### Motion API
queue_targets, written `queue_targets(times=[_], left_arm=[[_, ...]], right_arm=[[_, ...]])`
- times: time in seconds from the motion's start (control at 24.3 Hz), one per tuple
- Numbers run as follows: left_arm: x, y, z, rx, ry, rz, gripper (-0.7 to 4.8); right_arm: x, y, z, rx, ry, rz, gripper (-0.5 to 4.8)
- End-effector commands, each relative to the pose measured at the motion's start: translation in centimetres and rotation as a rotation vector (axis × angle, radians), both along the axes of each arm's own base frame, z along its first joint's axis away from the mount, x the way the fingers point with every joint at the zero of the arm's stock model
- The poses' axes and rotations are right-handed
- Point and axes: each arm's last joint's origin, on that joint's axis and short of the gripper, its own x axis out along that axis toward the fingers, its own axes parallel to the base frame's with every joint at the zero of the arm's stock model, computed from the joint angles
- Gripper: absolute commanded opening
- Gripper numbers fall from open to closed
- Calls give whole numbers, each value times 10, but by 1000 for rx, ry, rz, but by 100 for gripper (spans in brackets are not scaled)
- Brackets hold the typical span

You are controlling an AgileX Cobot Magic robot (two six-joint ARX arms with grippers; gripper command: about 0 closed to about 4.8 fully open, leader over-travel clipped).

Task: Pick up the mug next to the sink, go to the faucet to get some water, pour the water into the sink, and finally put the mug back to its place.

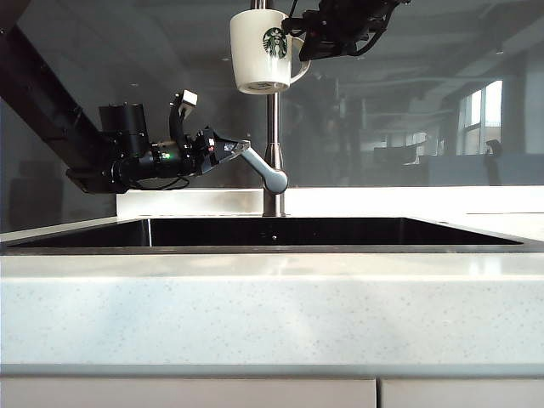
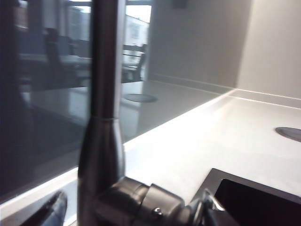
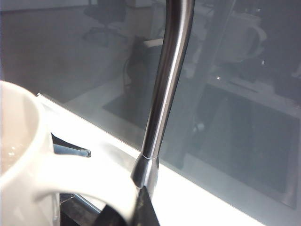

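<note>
Pale speckled bench (image 1: 272, 314), dark sink (image 1: 340, 231) set in it, grey glass wall behind.
Mug (image 1: 262, 51), green Starbucks roundel, held high before the faucet (image 1: 274, 127), handle pinched by right gripper (image 1: 299, 41); left gripper (image 1: 231, 150), jaws spread, at faucet lever (image 1: 265, 169).

The only sign to be seen is the round green-and-white Starbucks siren logo on the side of the white mug (image 1: 262, 51), at about twelve o'clock in the exterior view, its ring lettering too small to read, and no other text, label or number shows.
</note>
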Motion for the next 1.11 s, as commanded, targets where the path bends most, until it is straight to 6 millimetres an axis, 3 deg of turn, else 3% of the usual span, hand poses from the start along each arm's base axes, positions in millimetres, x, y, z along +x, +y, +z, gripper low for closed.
queue_targets(times=[0.04, 0.41, 0.74, 0.95, 1.11], left_arm=[[1, 2, 5, 3, -35, 53, 364], [6, 5, 3, -27, -30, 230, 364], [7, 7, 4, -37, -26, 263, 364], [4, 14, 12, -29, -22, 143, 373], [-5, 28, 24, -25, 8, -112, 372]], right_arm=[[-5, -1, 22, 60, -105, 2, -6], [-5, -1, 22, 60, -105, 2, -6], [-6, -1, 24, 61, -107, 2, -6], [-7, -2, 24, 56, -93, 2, -6], [-8, -2, 25, 57, -95, 2, -6]])
